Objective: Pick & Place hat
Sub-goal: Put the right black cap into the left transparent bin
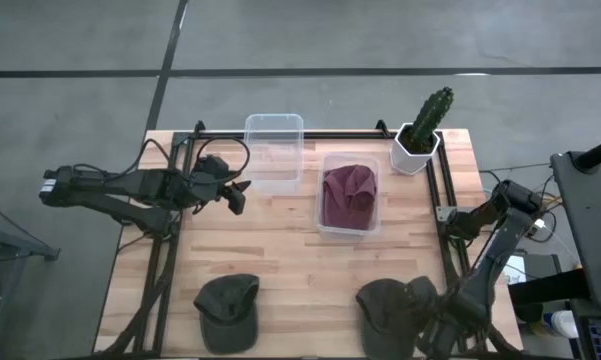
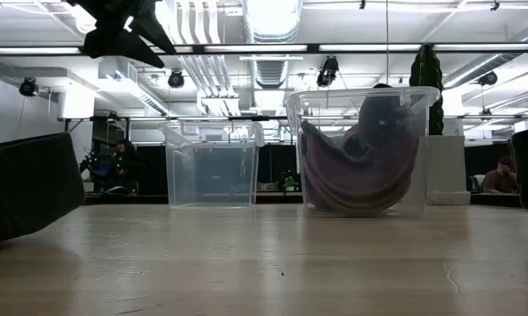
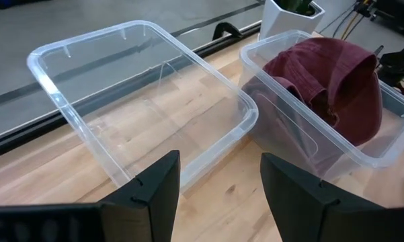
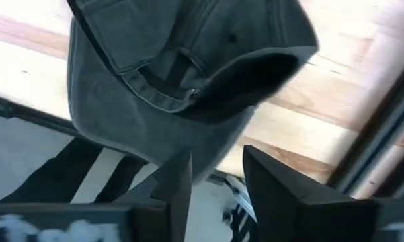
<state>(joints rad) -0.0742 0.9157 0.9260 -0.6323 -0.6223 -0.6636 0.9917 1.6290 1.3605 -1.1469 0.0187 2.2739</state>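
Hat [image 1: 395, 312], a dark green cap, lies at the table's near edge toward its right corner, just ahead of the right gripper [image 4: 215, 178], whose parted fingers hold nothing. Left gripper [image 3: 218, 185] hovers released near the empty clear bin [image 3: 141, 107], well apart.

The table [image 1: 280, 250] is smooth light wood, both bins [image 1: 274, 150] are clear shiny plastic, and the maroon hat [image 1: 348, 192] and dark caps [image 1: 227, 310] are soft cloth.

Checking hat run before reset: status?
Left gripper open beside the empty bin. Right gripper at near-right hat, jaws apart. Maroon hat binned.
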